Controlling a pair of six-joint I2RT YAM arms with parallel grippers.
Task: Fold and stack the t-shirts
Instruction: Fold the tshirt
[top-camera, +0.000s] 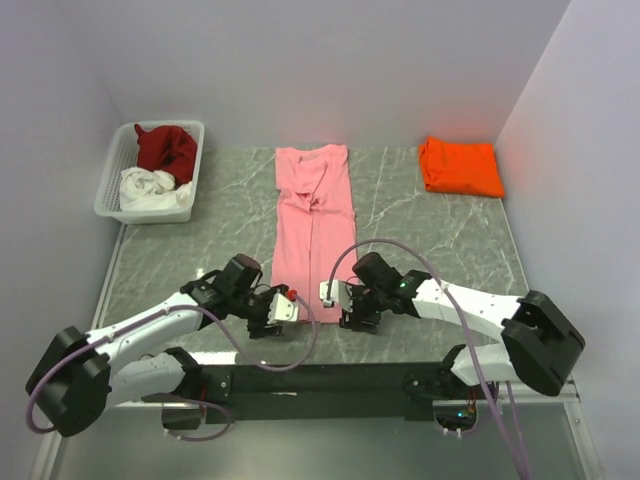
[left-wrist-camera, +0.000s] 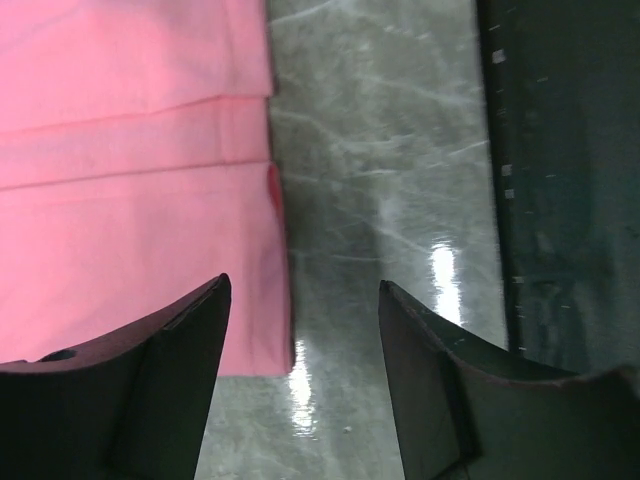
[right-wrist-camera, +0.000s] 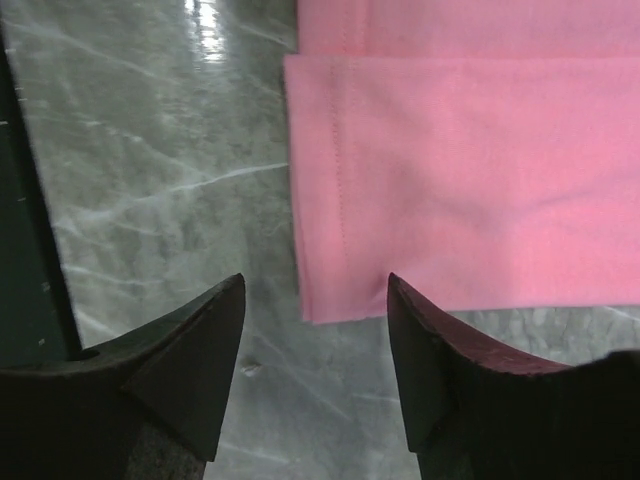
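My left gripper (left-wrist-camera: 305, 283) and right gripper (right-wrist-camera: 316, 278) are both spread wide, holding nothing. Each hangs over a near hem corner of the pink t-shirt (top-camera: 313, 215), apparently not touching it. The shirt lies folded into a long narrow strip mid-way across the table (top-camera: 430, 245).

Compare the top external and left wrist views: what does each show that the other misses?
Only top external: the folded orange t-shirt at far right, the basket holding the dark red t-shirt and white t-shirt, and the right end effector. Only left wrist: the near corner of the pink t-shirt up close, framed by the open left end effector. Both: that t-shirt, the table and that end effector.
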